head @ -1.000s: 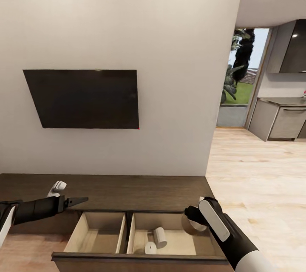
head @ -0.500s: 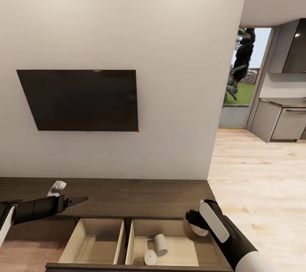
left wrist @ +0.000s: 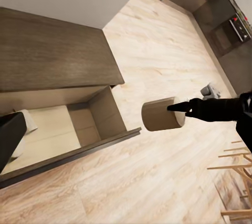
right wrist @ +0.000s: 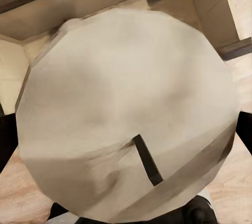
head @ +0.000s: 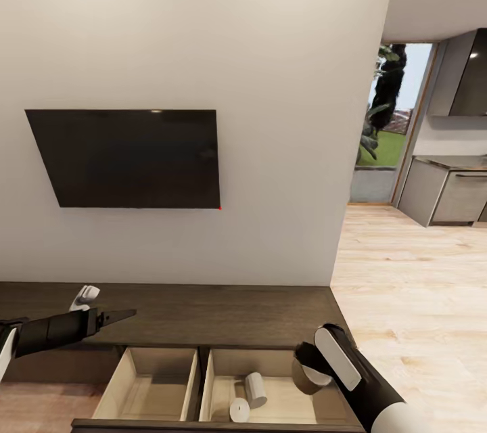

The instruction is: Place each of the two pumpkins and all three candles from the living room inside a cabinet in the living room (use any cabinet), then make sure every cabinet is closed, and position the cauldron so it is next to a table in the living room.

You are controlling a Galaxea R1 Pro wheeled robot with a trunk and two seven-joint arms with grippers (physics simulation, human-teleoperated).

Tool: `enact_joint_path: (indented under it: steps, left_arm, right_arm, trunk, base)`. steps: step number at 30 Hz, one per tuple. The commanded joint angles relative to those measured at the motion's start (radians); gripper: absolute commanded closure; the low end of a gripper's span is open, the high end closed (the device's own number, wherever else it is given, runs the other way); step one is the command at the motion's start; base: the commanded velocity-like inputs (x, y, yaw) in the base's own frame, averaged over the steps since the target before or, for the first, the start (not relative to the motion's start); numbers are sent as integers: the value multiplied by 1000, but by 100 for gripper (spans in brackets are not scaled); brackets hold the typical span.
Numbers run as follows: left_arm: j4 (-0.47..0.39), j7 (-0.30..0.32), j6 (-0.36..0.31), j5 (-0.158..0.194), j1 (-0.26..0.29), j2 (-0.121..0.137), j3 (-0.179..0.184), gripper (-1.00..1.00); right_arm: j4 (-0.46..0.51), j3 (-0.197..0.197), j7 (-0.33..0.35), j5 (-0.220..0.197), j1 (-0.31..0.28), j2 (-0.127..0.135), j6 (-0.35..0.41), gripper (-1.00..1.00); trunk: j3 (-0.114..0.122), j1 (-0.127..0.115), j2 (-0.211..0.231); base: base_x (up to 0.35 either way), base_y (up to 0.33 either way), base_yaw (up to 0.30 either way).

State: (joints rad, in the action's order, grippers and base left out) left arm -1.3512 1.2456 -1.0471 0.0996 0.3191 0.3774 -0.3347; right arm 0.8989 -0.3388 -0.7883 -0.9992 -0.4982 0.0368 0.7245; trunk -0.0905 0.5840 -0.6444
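The dark-brown cabinet (head: 203, 314) stands against the wall with its drawer (head: 203, 379) pulled out. Two white candles (head: 255, 389) (head: 239, 411) lie in the drawer's right compartment. My right gripper (head: 306, 367) hovers over that compartment's right end, shut on a third, beige candle (head: 312, 379), also seen as the candle (left wrist: 160, 114) and the candle (right wrist: 126, 119). My left gripper (head: 120, 316) is open and empty above the cabinet top, left of the drawer. The pumpkins, the cauldron and the table are out of view.
A black TV (head: 128, 157) hangs on the wall above the cabinet. To the right, light wood floor (head: 406, 284) leads into a kitchen with grey cupboards (head: 450, 196) and a glass door (head: 385, 122). Wooden chair legs (left wrist: 236, 182) stand near my right arm.
The whole view has shifted a little since a second ago. My left arm has drawn back slightly to the left. The right gripper has sunk a little with the candle over the drawer.
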Motion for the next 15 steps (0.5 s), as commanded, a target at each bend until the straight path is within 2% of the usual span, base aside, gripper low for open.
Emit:
enact_joint_path:
  steps: [1,7,10,15]
  left_arm:
    - [0,0,0,0,0,0,0,-100]
    - [0,0,0,1,0,0,-1,-100]
    - [0,0,0,1,0,0,-1,-100]
    - [0,0,0,1,0,0,-1,-100]
  right_arm:
    - [-16,-1,0,7,0,-8,-5,100]
    - [-64,-1,0,88,0,-40,-25,100]
    - [-68,-1,0,102,0,-46,-66,100]
    - [-69,-2,1,106,0,-48,-90,100]
  trunk:
    - [-3,4,-7]
    - [-22,27,-49]
    - [-31,38,-70]
    - [-47,58,-105]
  base:
    - [0,0,0]
    - [0,0,0]
    - [0,0,0]
    - [0,0,0]
